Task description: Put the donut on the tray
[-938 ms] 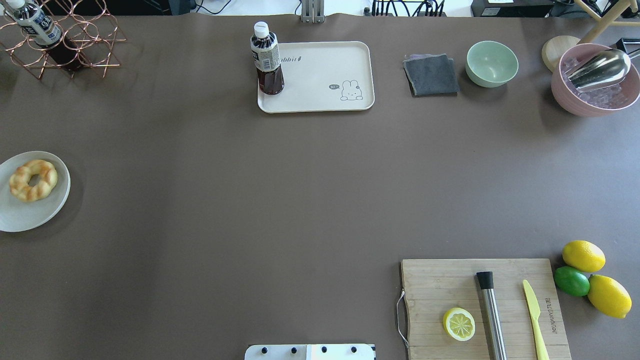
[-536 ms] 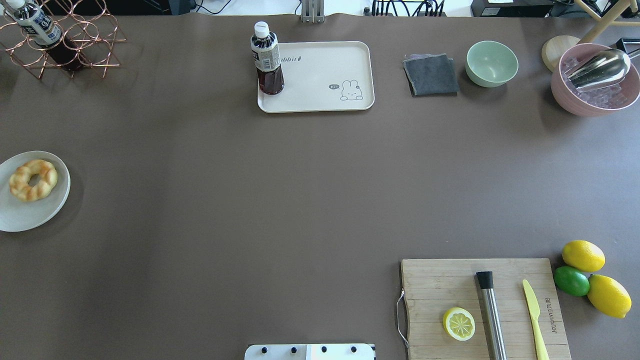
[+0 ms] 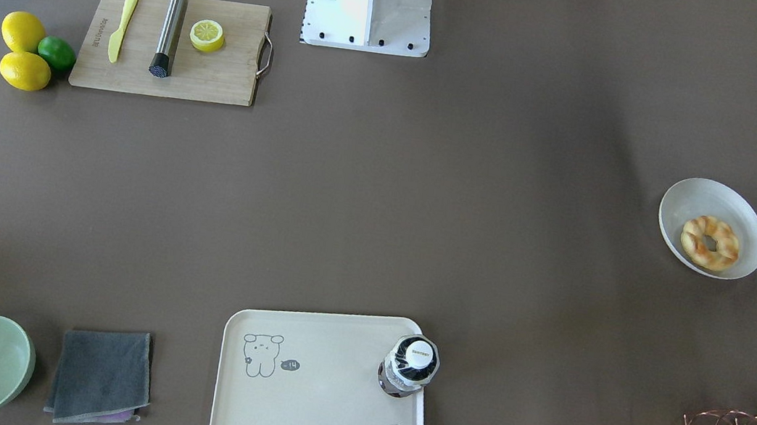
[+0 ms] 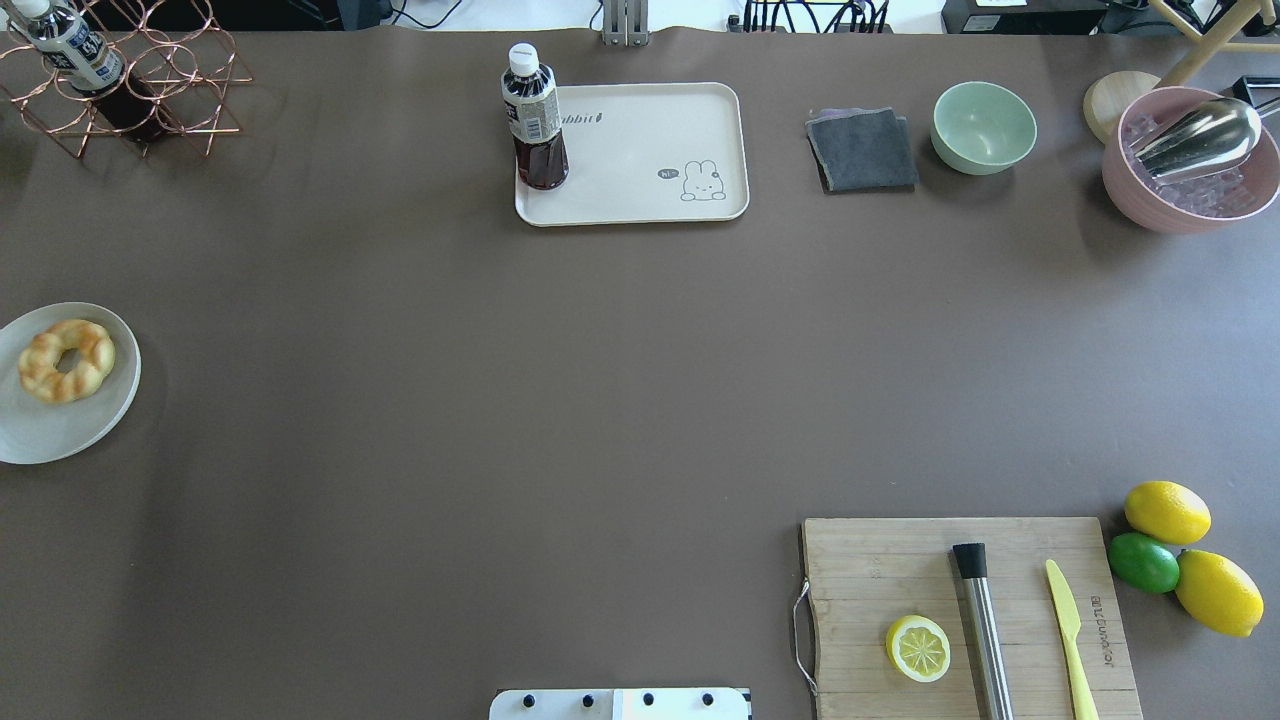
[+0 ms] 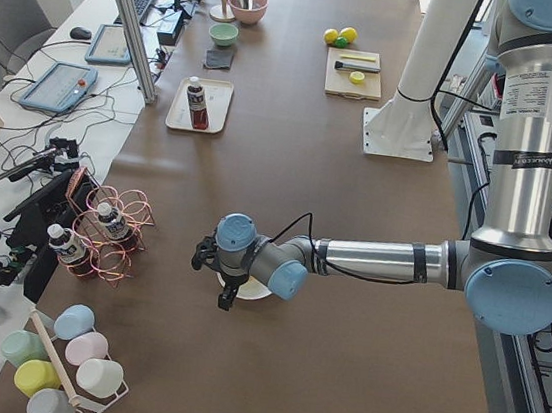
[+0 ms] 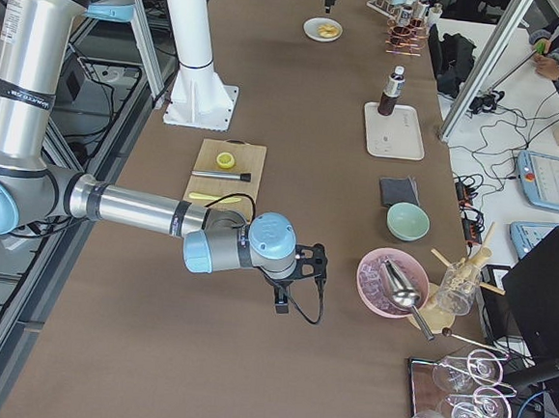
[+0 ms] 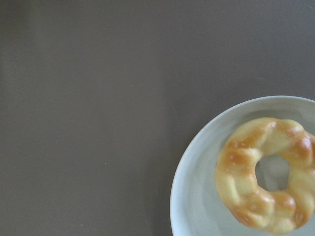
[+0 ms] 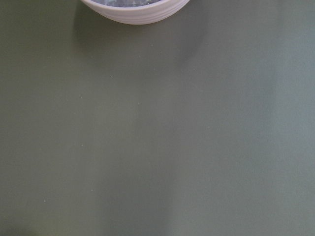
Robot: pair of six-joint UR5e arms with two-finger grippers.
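The donut [image 4: 66,360] lies flat, hole up, in a shallow white bowl [image 4: 55,435], well apart from the tray [image 4: 640,150], off toward the robot's left and nearer the robot than the tray is. Lying this way, its ring is free to be taken from above. Nothing touches it, so by my reading the task is at its start: the pick is not yet made.

The left gripper [image 5: 225,296] hangs just beside the bowl, on the side away from the tray. Its wrist camera looks straight down, with the donut in the lower right corner of that view, so the tool seems not yet centred over the pastry. Its jaws stand almost fully open, and it appears to hold nothing.

On the tray a bottle [image 4: 535,120] stands upright at the edge toward the robot's left. The rest of the surface, rabbit drawing included, is bare, which leaves room to set the donut down.

The right gripper [image 6: 282,301] hovers far on the tray's other side, near a pink bowl [image 6: 390,281], out of the way; its jaws are open wide.
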